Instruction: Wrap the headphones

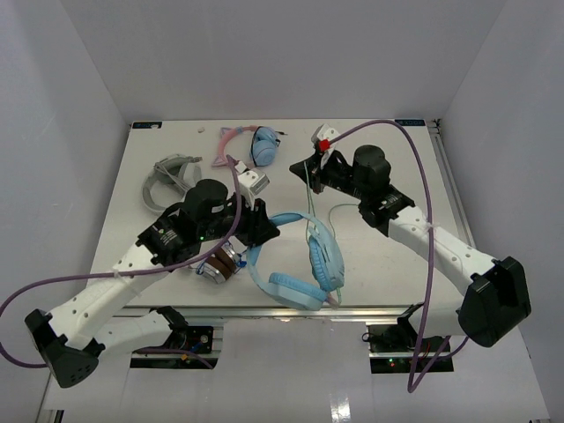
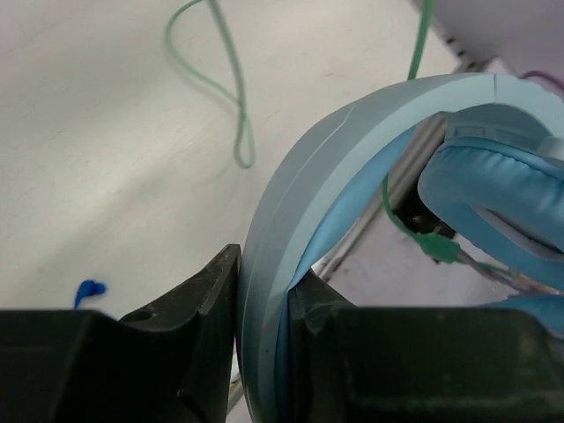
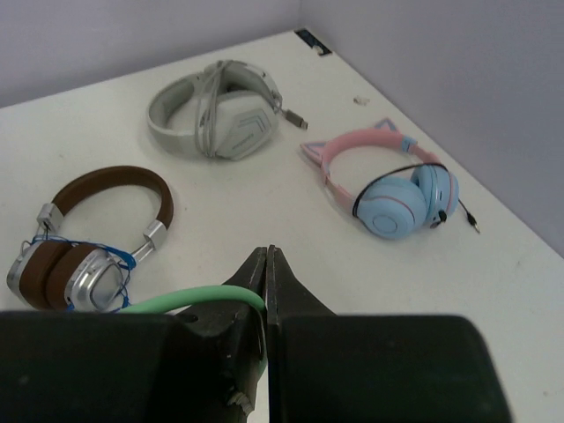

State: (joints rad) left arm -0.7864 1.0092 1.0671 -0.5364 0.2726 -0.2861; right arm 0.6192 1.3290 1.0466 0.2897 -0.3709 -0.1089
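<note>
The left fingers (image 2: 231,273) are narrowed onto the blue headband (image 2: 352,123) of the headphones (image 1: 295,289), one finger on each face of the band. They hold the set by its arch near the front-middle of the tabletop (image 1: 379,264). One padded earcup (image 2: 493,203) sits just beyond the grip. The right fingers (image 3: 267,269) are pressed fully together on the pale green cable (image 3: 176,304), which leaves them to one side in a shallow curve. In the overhead view that hand sits farther back, and slack cable lies in loose loops on the tabletop between the two arms.

The step in hand looks like laying the first turns of cable around the headphones. To do it well, the left grip needs to be firm and level, so that the band serves as a steady post. The right hand should carry the cable around with light tension, enough to take up the loops without pulling the band out of the pinch. The turns are best laid side by side and clear of the left fingers, or the fingers will be wound in too. The brown headphones (image 3: 97,229) lie close by at the front left, the grey headphones (image 3: 216,110) and the pink cat-ear headphones (image 3: 388,185) toward the back, and the cable's sweep should avoid them.
</note>
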